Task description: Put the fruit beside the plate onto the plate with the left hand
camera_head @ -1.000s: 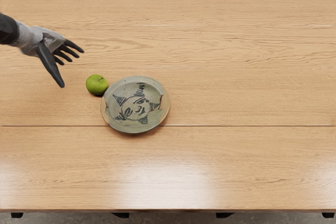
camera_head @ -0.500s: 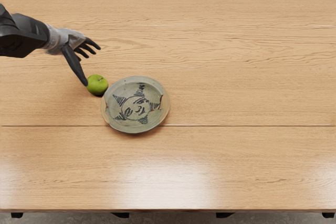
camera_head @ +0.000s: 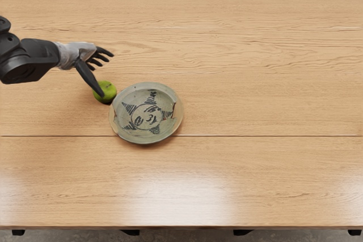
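Hovering spread-fingered, the left hand points one finger down across the fruit.

The plate lies on the table, with the fruit on the tabletop just beside the plate's far-left rim, and the left hand farther left and farther back from the plate, one finger crossing over the fruit's left side.

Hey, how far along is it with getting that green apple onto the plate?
Nothing is done yet: the green apple sits on the table beside the plate. The left hand is open over it, not gripping. Grasping, lifting and placing remain.
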### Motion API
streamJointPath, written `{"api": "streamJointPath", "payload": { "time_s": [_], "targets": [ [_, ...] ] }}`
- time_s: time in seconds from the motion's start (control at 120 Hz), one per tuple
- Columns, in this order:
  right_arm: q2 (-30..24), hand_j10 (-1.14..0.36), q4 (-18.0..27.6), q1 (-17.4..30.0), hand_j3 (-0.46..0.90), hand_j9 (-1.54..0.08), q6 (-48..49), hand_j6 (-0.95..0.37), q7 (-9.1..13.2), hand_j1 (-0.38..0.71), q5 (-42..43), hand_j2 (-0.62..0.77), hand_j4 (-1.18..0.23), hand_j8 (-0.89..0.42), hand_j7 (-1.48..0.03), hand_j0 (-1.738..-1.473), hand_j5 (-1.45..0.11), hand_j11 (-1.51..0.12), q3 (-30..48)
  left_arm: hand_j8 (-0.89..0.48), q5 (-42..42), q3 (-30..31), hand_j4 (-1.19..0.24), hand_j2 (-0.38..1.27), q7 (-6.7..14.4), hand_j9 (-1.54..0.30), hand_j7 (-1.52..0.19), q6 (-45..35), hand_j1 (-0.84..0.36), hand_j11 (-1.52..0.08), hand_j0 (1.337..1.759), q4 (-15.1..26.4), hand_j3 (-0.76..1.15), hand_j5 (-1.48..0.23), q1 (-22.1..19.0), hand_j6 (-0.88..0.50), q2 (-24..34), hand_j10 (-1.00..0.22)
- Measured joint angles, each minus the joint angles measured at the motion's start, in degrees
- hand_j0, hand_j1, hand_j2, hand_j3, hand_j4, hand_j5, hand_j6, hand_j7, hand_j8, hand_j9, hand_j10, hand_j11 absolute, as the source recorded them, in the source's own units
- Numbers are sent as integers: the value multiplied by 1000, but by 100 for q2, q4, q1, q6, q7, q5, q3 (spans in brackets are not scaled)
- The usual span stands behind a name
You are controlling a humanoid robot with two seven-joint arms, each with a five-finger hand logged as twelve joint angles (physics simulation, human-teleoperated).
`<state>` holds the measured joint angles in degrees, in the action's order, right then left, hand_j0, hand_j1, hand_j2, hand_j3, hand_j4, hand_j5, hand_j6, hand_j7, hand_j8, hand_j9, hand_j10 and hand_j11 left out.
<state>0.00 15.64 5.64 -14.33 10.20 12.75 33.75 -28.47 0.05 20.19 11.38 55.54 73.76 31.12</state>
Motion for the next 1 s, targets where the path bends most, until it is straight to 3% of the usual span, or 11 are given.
{"api": "streamJointPath", "payload": {
  "time_s": [0.25, 1.0],
  "targets": [
    [0, 0, 0, 1, 0, 0, 0, 0, 0, -349, 0, 0, 0, 0, 0, -1658, 0, 0, 0, -197, 16, 156, -196, 40, -102, -252, -253, -9, 117, -252, 1658, -111, 0, -253, -59, -197, -185, -196],
    [0, 0, 0, 2, 0, 0, 0, 0, 0, -349, 0, 0, 0, 0, 0, -1658, 0, 0, 0, -374, 56, 384, -409, 83, -96, -517, -506, 50, -124, -516, 1658, -97, 0, -506, -136, -409, -185, -402]
  ]
}}
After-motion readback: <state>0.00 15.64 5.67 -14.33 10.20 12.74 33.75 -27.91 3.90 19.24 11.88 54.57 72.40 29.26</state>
